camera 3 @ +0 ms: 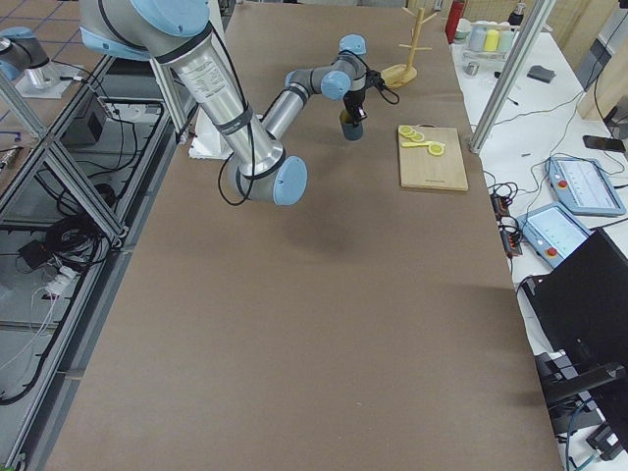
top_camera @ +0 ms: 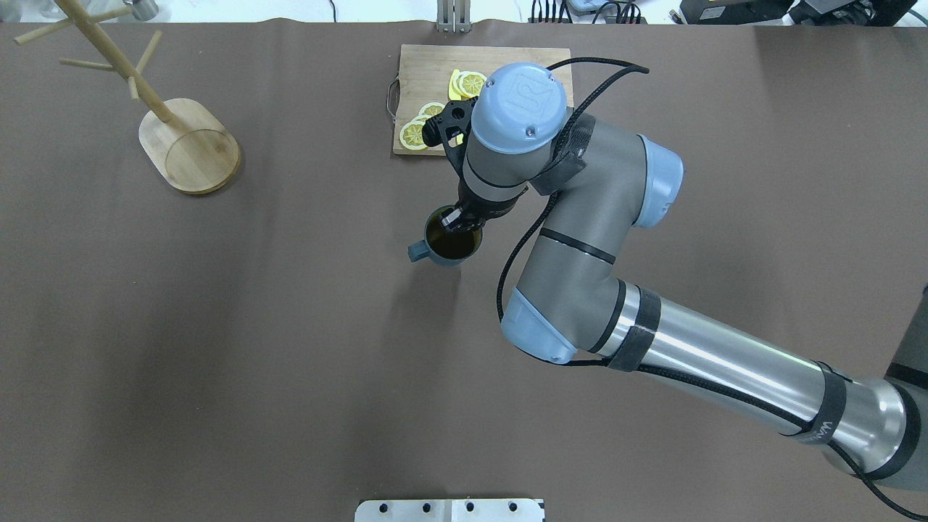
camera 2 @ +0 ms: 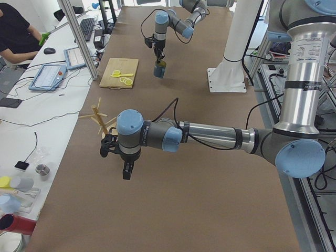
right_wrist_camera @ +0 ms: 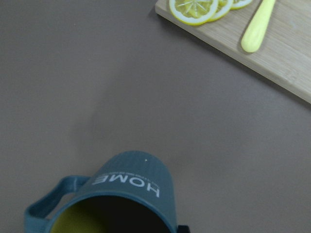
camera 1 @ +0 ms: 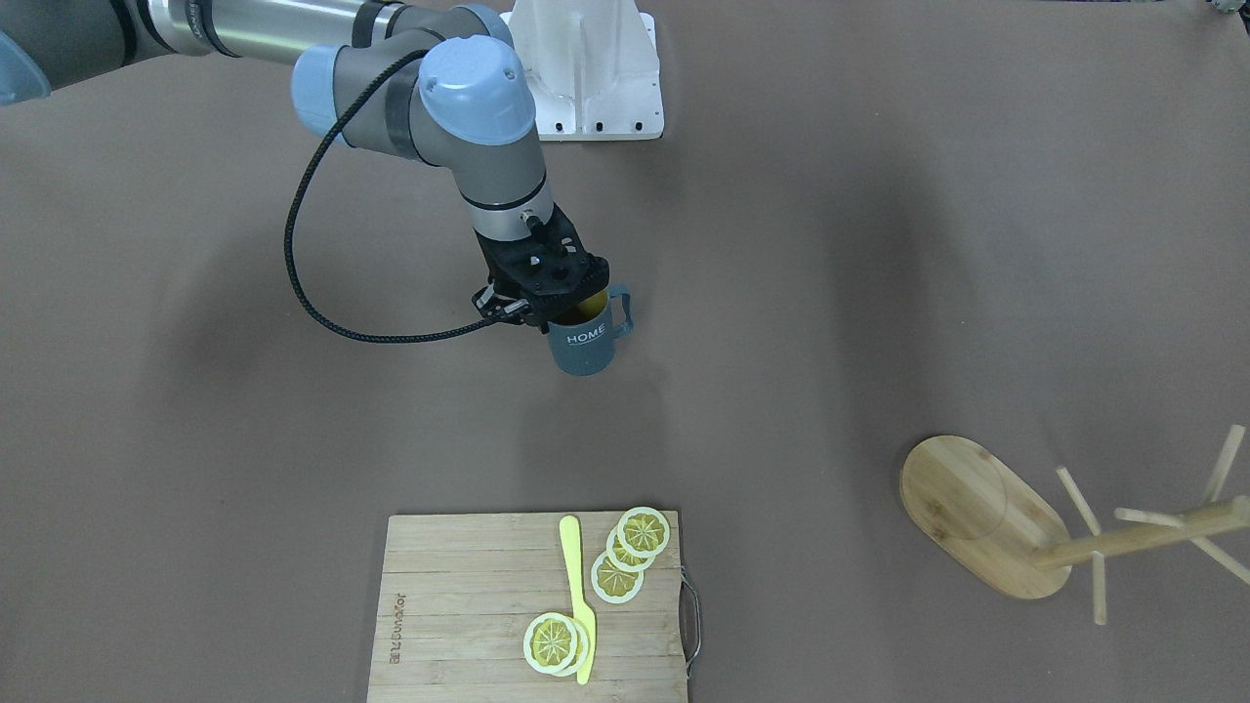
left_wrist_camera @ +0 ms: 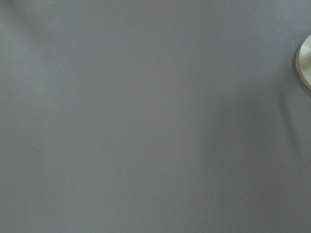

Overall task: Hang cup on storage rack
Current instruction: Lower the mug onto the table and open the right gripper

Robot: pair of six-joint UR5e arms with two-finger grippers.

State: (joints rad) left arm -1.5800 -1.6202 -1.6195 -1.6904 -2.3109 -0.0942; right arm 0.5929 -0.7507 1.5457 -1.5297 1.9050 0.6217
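Observation:
The dark blue-grey cup [camera 1: 584, 344] with "HOME" lettering hangs upright mid-table, handle toward the rack's side. It also shows in the overhead view [top_camera: 449, 245] and the right wrist view [right_wrist_camera: 124, 194]. My right gripper [camera 1: 555, 305] is shut on the cup's rim, one finger inside and one outside [top_camera: 458, 220]. The cup hangs just above the table. The bamboo storage rack [camera 1: 979, 515] stands far off at the table's left end [top_camera: 190, 145]. My left gripper [camera 2: 126, 170] hovers near the rack; I cannot tell if it is open or shut.
A bamboo cutting board [camera 1: 459, 615] with lemon slices [camera 1: 633, 547] and a yellow knife [camera 1: 578, 596] lies at the table's far edge, beyond the cup [top_camera: 420, 65]. Brown table lies between the cup and the rack. The rack base's edge [left_wrist_camera: 306, 63] shows in the left wrist view.

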